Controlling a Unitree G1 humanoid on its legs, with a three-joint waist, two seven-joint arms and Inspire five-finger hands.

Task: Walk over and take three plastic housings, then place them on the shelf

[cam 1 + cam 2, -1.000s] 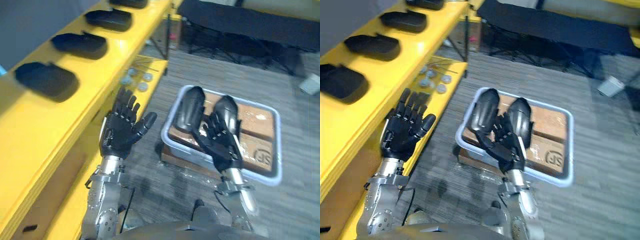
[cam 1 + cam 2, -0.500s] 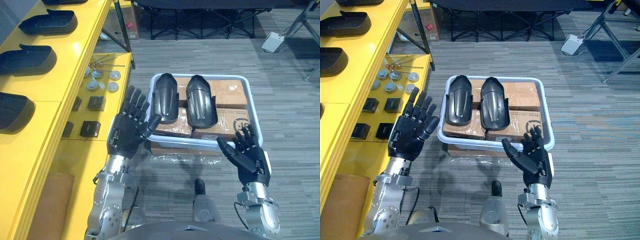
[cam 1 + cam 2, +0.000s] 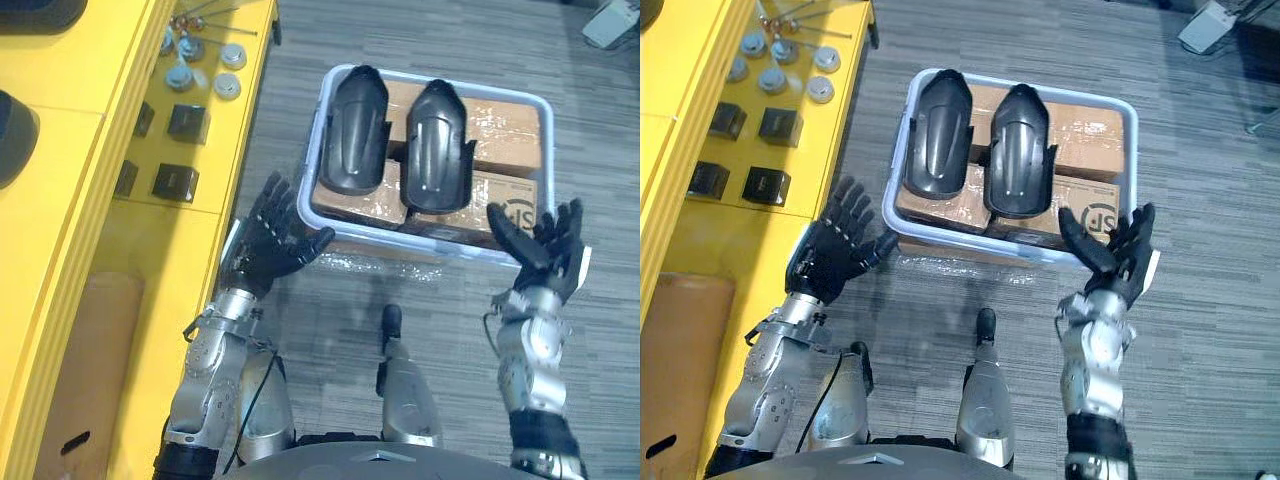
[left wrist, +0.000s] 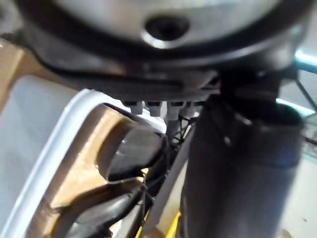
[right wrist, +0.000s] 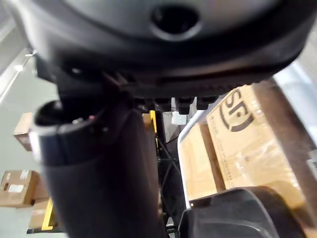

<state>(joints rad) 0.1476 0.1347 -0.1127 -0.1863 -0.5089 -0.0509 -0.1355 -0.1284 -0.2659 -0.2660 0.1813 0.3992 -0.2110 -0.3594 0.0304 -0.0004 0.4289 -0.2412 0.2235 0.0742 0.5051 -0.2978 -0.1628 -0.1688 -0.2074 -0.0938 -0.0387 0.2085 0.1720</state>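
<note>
Two black plastic housings lie side by side on cardboard boxes in a white tray (image 3: 326, 88) on the floor: the left housing (image 3: 355, 132) and the right housing (image 3: 436, 147). My left hand (image 3: 271, 243) is open with fingers spread, just off the tray's near left corner. My right hand (image 3: 545, 252) is open too, palm up, at the tray's near right corner. Neither hand touches a housing. The left housing (image 4: 131, 151) shows past the left hand in its wrist view, and the right housing (image 5: 237, 213) shows in the right wrist view.
A yellow shelf (image 3: 70, 150) runs along the left, with another black housing (image 3: 15, 135) on its upper level. Small dark blocks (image 3: 175, 182) and metal discs (image 3: 201, 73) lie on its lower level. Grey carpet surrounds the tray.
The camera has tilted down and closer over the tray. Both hands stay open; the right hand has come down to the tray's near right corner, the left sits lower by the left corner.
</note>
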